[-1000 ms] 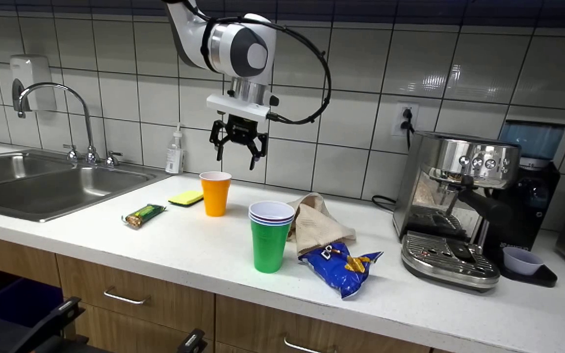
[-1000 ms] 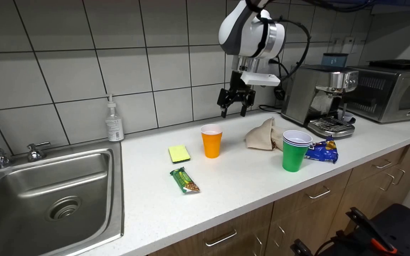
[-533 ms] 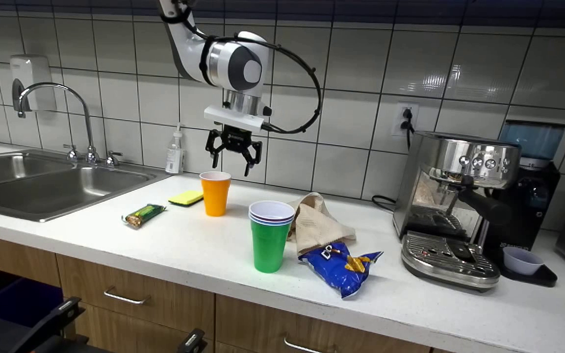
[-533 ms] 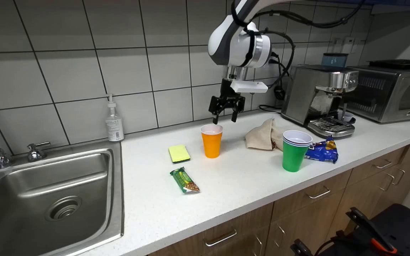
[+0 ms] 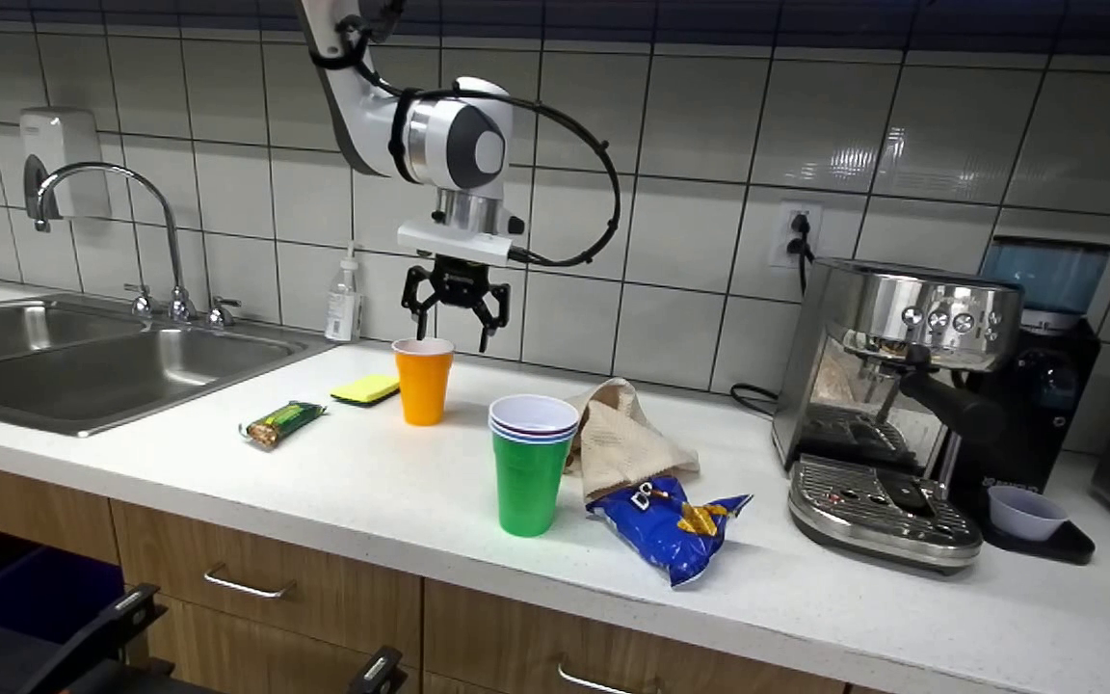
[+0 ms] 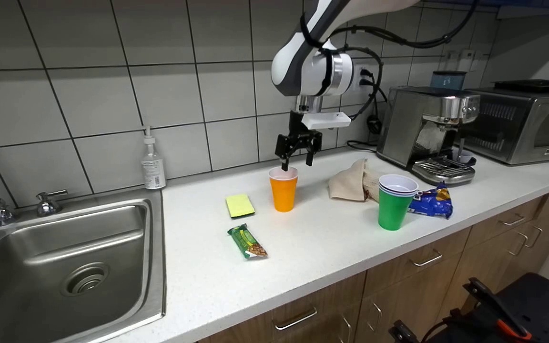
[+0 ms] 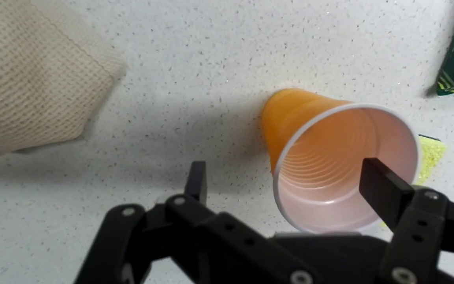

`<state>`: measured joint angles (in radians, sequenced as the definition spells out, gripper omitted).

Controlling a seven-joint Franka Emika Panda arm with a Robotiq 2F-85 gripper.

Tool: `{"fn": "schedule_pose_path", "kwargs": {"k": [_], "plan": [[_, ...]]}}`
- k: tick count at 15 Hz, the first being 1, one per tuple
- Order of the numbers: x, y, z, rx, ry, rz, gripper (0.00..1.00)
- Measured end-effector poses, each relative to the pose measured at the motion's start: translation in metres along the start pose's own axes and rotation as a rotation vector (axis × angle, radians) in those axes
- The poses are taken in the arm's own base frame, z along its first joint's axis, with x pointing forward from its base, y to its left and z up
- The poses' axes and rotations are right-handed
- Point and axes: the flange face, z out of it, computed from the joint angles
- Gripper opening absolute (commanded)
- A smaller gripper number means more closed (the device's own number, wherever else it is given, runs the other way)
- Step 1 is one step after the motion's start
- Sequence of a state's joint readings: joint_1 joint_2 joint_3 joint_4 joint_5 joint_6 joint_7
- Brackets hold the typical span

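White speckled countertop [image 6: 198, 286]: carries all the loose items below.
Rectangular stainless-steel sink [image 6: 157, 267]: set into the countertop.
Boxy silver metal espresso machine [image 5: 873, 308]: well apart from the sink.
Black two-finger gripper [image 7: 284, 179]: I have it spread wide, gripping nothing.
Crumpled beige woven cloth [image 5: 618, 443]: bunched up, on the machine's side of my gripper.
Glossy blue snack bag [image 5: 666, 530]: just beside the cloth.
Stacked green plastic cups [image 5: 529, 487], white inside: upright, just beside the bag.
Tapered orange plastic cup [image 5: 423, 387], white rim: upright on the countertop, under one side of my gripper — one fingertip [image 7: 382, 191] over its mouth, the other outside the rim; I can't tell if the first dips in.
Flat yellow sponge [image 6: 239, 206], dark underside: near the orange cup, toward the sink.
Green-wrapped snack bar [image 6: 247, 241]: lying near the sponge.
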<state>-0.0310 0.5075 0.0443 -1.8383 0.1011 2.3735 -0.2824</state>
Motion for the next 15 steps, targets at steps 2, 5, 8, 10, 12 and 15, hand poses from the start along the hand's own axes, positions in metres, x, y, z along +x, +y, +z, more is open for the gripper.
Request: {"fn": "schedule_pose_path", "kwargs": {"k": [2,5,8,10,12,15], "plan": [[0.002,-0.005,0.003,-0.013,-0.007,-0.003,1.00],[0.004,-0.012,0.009,-0.029,-0.018,0.001,1.00],[0.006,-0.016,0.016,-0.043,-0.027,0.016,1.00],[0.007,-0.018,0.019,-0.049,-0.031,0.030,0.75],[0.007,-0.017,0.023,-0.050,-0.036,0.041,0.65],[0.006,-0.015,0.028,-0.050,-0.044,0.058,0.42]]}}
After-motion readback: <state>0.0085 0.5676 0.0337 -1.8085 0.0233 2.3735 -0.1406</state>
